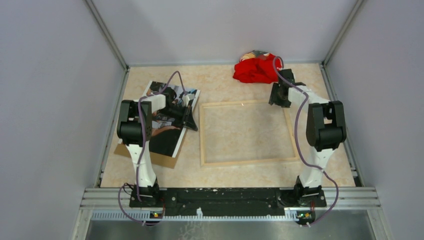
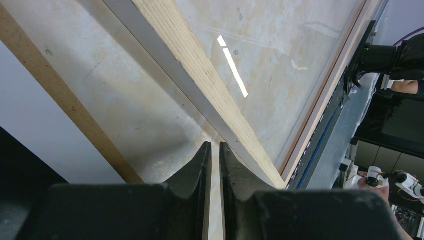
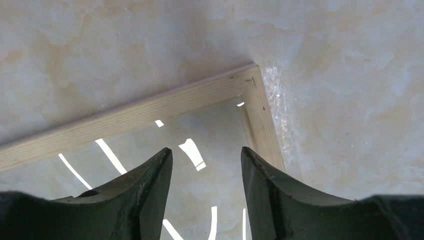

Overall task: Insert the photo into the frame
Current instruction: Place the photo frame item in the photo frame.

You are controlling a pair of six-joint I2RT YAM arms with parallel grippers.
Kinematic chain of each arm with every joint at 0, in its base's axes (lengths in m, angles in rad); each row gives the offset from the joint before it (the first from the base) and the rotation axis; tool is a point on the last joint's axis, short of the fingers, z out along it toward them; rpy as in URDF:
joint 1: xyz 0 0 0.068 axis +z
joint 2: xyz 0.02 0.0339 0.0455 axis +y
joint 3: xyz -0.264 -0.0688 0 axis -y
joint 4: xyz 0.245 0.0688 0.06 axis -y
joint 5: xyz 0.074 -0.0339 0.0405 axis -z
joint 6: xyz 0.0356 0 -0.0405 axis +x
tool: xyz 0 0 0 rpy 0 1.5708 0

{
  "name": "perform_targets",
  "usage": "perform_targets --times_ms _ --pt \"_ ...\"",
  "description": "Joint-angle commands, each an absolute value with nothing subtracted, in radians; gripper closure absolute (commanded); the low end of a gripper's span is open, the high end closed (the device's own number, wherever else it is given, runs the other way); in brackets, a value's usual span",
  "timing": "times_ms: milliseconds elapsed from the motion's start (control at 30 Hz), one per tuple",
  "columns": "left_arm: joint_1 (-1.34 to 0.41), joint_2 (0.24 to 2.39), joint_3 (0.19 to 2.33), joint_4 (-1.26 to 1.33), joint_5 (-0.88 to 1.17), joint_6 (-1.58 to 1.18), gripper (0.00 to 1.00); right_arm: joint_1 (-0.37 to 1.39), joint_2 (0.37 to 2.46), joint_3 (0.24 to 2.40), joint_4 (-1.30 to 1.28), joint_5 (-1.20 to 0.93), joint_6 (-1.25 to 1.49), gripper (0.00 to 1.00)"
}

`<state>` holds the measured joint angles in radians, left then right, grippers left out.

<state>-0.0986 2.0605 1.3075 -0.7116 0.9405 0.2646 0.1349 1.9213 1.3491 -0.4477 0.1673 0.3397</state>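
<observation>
The photo lies picture side up at the left of the table, partly under my left arm. The frame lies flat in the middle with its light wood back up and its glass reflecting lights. My left gripper is low between the photo's right edge and the frame's left rail. Its jaws are drawn together to a thin slit, and only table shows in it. My right gripper hovers open over the frame's far right corner, with nothing between its fingertips.
A plain brown backing board lies under the photo and sticks out at its near side. A red cloth bundle sits at the back, just beyond the right gripper. Grey walls close in the table on three sides.
</observation>
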Motion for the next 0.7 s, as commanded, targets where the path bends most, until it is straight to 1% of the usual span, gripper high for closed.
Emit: perform_targets --times_ms 0,200,433,667 --pt "-0.094 2.067 1.325 -0.721 0.951 0.288 0.84 0.134 1.945 1.413 -0.418 0.154 0.327 0.48" --pt "-0.093 2.072 1.327 -0.724 0.953 0.29 0.84 0.136 1.975 1.439 -0.429 0.139 0.319 0.5" --pt "-0.094 2.074 1.327 -0.723 0.954 0.292 0.84 0.139 2.006 1.404 -0.41 0.139 0.315 0.52" --pt "-0.094 2.075 1.33 -0.724 0.955 0.288 0.84 0.211 1.97 1.443 -0.404 0.139 0.328 0.51"
